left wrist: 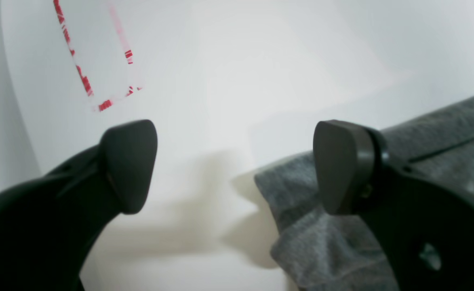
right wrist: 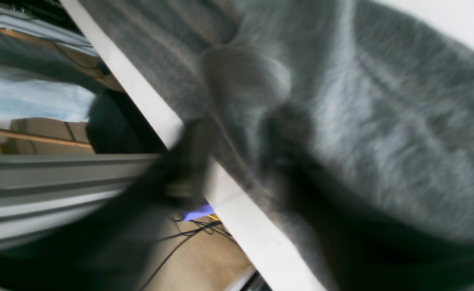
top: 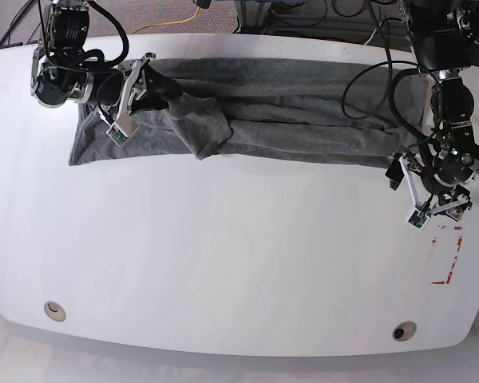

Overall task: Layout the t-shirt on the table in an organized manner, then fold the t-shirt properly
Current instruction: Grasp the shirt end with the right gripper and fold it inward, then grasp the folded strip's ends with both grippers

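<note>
The grey t-shirt (top: 303, 120) lies stretched along the far side of the white table (top: 223, 263), with a bunched fold near its left third. My right gripper (top: 169, 89) is over that bunched part by the far edge. In the blurred right wrist view its fingers (right wrist: 285, 133) are only slightly apart over the t-shirt (right wrist: 382, 101) and the table's edge (right wrist: 245, 226). My left gripper (top: 437, 209) hovers just off the shirt's near right corner. It is open (left wrist: 237, 169) over bare table (left wrist: 220, 81), and the t-shirt's corner (left wrist: 443, 133) lies behind one finger (left wrist: 342, 165).
A red tape rectangle (top: 447, 259) is marked near the right edge, also seen in the left wrist view as tape (left wrist: 85, 81). Two round cable holes (top: 54, 309) (top: 401, 330) sit near the front edge. Cables and shelving lie beyond the far edge.
</note>
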